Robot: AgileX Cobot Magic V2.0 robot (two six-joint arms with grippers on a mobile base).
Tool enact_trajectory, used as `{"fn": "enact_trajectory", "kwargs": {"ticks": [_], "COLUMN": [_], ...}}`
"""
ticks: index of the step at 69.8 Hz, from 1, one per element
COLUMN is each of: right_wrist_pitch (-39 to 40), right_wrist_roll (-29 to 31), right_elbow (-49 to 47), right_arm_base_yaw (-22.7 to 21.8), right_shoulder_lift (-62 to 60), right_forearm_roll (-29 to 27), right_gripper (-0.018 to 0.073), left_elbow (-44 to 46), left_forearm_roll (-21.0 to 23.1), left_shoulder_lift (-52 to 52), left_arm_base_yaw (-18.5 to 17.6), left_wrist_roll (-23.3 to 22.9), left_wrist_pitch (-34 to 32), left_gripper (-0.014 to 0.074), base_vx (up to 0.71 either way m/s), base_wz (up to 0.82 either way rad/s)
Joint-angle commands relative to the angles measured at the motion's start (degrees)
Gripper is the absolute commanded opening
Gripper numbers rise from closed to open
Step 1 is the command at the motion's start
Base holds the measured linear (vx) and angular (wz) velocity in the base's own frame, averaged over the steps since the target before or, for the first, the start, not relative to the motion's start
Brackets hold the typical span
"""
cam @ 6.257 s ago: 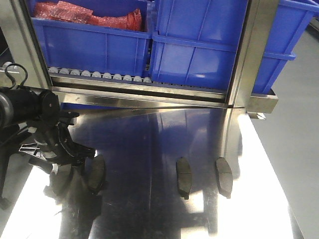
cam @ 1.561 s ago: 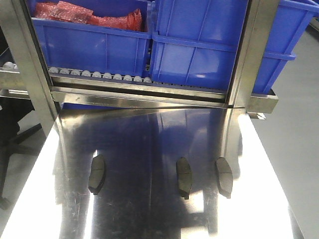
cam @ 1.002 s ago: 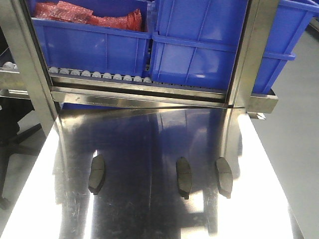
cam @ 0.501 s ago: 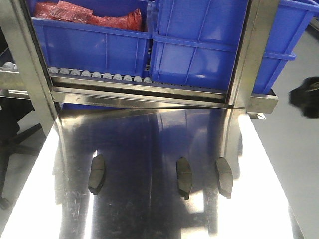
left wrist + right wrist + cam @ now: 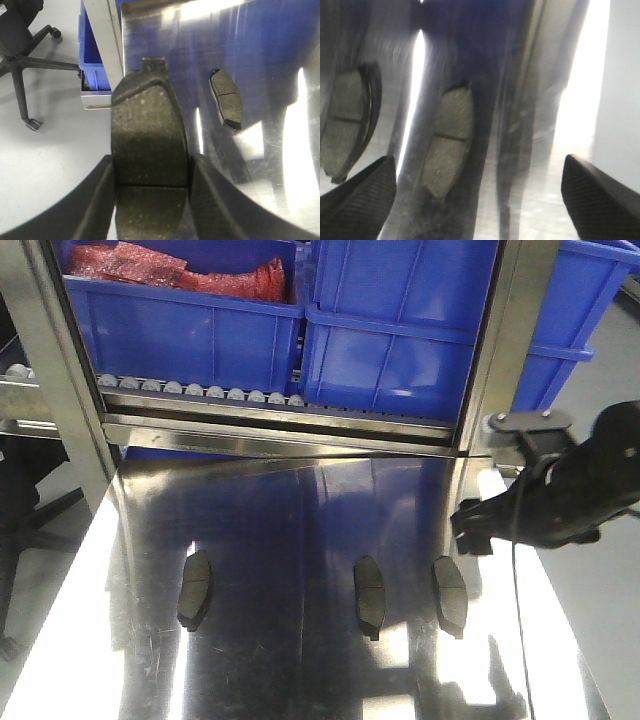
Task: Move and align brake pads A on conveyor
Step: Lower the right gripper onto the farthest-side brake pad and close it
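The left hand (image 5: 150,170) was clenched on a flat dark grey grooved brake pad (image 5: 147,125), held over the shiny steel surface (image 5: 290,510) edge. Three like pads lay on it: the left pad (image 5: 195,588), middle pad (image 5: 370,595) and right pad (image 5: 449,593). The right hand (image 5: 477,170) hung spread wide above the right two.

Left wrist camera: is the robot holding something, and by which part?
Yes: the left end effector clamps a brake pad by its two long edges, near the middle groove. The right end effector holds nothing.
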State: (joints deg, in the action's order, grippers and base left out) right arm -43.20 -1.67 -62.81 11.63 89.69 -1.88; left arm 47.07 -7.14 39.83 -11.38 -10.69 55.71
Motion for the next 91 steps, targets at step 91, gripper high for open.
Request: {"fn": "enact_trajectory", "kwargs": {"ticks": [91], "right_wrist_pitch": [-11.4], "right_wrist_roll": [-10.5], "right_elbow": [-17.0], "right_arm_base_yaw": [4.7], "right_shoulder_lift": [21.3], "right_forearm_roll": [5.0], "right_gripper": [0.0594], "left_elbow": [1.7], "left_forearm_roll": [-0.5], "left_shoulder_lift": [-0.2], "left_arm_base_yaw": [-0.3], "left_wrist_roll": [-0.5], "left_wrist_pitch": [-4.2], "left_gripper": [-0.0006], "base_vx": [0.0], "base_wz": [0.0]}}
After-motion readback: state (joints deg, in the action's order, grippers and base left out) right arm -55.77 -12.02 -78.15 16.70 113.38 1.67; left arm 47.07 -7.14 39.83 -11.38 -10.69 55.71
